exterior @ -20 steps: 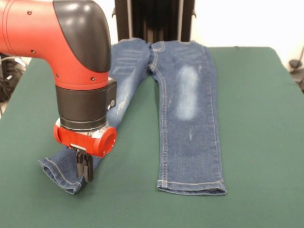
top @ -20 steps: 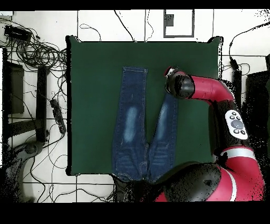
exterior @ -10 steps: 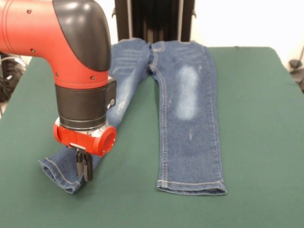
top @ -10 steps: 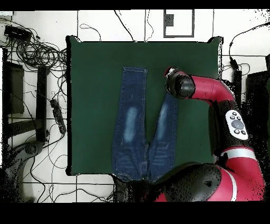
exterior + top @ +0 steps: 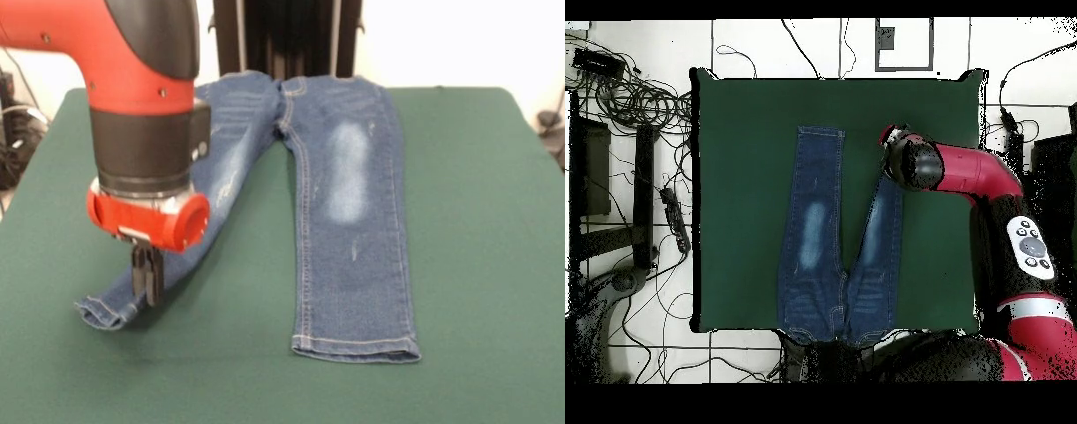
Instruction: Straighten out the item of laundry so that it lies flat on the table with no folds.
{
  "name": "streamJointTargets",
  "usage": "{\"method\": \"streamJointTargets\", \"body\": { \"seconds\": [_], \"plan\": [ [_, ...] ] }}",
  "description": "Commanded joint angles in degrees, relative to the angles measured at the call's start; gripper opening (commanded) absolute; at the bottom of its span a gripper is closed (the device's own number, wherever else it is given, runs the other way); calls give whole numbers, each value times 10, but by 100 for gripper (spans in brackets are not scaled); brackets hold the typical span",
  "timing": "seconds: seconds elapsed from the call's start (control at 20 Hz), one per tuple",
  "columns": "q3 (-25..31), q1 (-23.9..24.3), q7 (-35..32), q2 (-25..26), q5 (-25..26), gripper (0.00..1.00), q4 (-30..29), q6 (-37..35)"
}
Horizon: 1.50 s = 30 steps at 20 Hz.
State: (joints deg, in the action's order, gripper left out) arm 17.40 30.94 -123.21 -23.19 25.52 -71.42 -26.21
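Room: pale tiled floor (image 5: 815,48) w/ cable tangles (image 5: 625,95) beside 1 short edge of the table in overhead view, dark rack (image 5: 287,35) behind table in front view.

Table (image 5: 477,221): big green felt top, much larger than the jeans, bare apart from them.

Arm (image 5: 132,79): red/black, comes down over 1 trouser leg; in overhead view it reaches in from the table's edge.

Jeans (image 5: 349,203): blue, waistband at the far edge near the rack. 1 leg lies flat & straight, faded patch on thigh, hem toward the camera. Other leg splays outward at an angle, narrowed & creased lengthwise, its hem curled.

Gripper (image 5: 146,281): black fingers pressed together, pinching the splayed leg just above its hem, cloth there raised slightly off the felt.
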Motion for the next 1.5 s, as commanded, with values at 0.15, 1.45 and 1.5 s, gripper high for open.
{"method": "streamJointTargets", "body": {
  "seconds": [0.15,1.45,1.5],
  "plan": [
    [33,-9,18,-94,-45,0,-109,-94],
    [129,85,90,-102,-54,100,-157,-81],
    [130,85,90,-101,-53,100,-155,-81]
  ]
}}
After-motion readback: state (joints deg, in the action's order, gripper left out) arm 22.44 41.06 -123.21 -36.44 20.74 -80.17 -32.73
